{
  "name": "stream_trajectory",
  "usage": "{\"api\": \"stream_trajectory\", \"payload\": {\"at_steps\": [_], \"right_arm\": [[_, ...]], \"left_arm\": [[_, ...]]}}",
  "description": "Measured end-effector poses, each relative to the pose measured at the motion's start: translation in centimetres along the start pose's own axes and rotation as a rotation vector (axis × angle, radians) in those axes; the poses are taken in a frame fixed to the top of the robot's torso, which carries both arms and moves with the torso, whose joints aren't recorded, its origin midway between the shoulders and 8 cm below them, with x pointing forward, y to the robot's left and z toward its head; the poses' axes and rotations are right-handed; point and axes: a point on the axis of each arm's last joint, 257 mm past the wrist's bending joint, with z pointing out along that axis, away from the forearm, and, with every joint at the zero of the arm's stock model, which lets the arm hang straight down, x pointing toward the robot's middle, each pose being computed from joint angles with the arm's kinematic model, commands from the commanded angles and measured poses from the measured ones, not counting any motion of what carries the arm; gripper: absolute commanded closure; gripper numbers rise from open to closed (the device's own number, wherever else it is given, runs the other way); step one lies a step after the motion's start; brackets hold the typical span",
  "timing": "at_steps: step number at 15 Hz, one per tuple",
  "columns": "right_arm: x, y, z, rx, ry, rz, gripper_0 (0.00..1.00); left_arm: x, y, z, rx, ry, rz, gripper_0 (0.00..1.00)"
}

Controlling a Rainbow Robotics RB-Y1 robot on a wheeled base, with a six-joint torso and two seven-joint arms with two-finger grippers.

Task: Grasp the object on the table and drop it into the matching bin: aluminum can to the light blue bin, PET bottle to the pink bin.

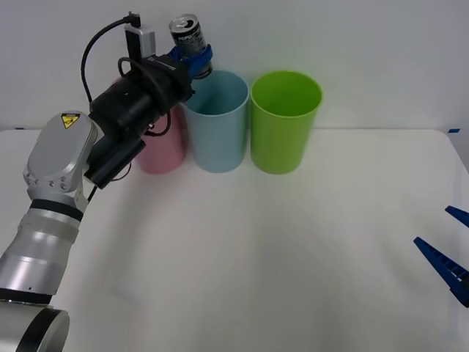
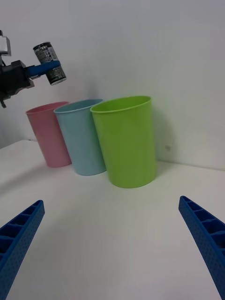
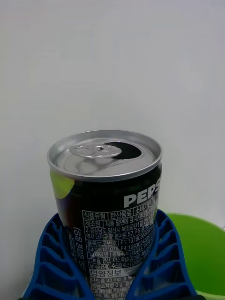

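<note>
The aluminum can (image 1: 189,37) is held in the air, clear of the table (image 1: 256,257), above the near-left part of the rim of the light blue bin (image 1: 217,125). In the front view it sits at roughly 11 o'clock from that bin's opening and is tilted slightly. Its silver top faces up, with the tab opening punched in, as the left wrist view (image 3: 104,154) shows. The dark body carries white lettering.

The left gripper (image 1: 194,60) is clamped on the can's lower body. Its blue ribbed fingers (image 3: 51,258) press against both sides of the can, and the upper half of the can stands clear above them. In the right wrist view, a blue finger crosses the can (image 2: 49,63) at mid-height. The left arm reaches up and forward from the table's left side.

The pink bin (image 1: 163,150) stands at 9 o'clock from the light blue bin, just beside it and partly hidden behind the left wrist. A lime green bin (image 1: 284,121) stands at 3 o'clock from the light blue bin, close to it. All three bins stand upright in a row along the far edge of the table, against a white wall.

The right gripper (image 1: 453,249) is parked low at the table's right edge, at about 4 o'clock from the bins and well apart from them. Its fingers (image 2: 201,234) are spread wide and hold nothing.
</note>
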Motion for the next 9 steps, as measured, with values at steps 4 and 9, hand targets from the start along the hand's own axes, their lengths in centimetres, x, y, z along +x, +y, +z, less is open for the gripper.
{"api": "stream_trajectory", "payload": {"at_steps": [4,9], "right_arm": [[0.0,0.0,0.0,0.000,0.000,0.000,0.00],[0.0,0.0,0.0,0.000,0.000,0.000,0.00]], "left_arm": [[0.1,0.2,3.0,0.005,0.036,0.048,0.98],[0.2,-0.2,4.6,-0.003,0.051,0.078,0.98]]}}
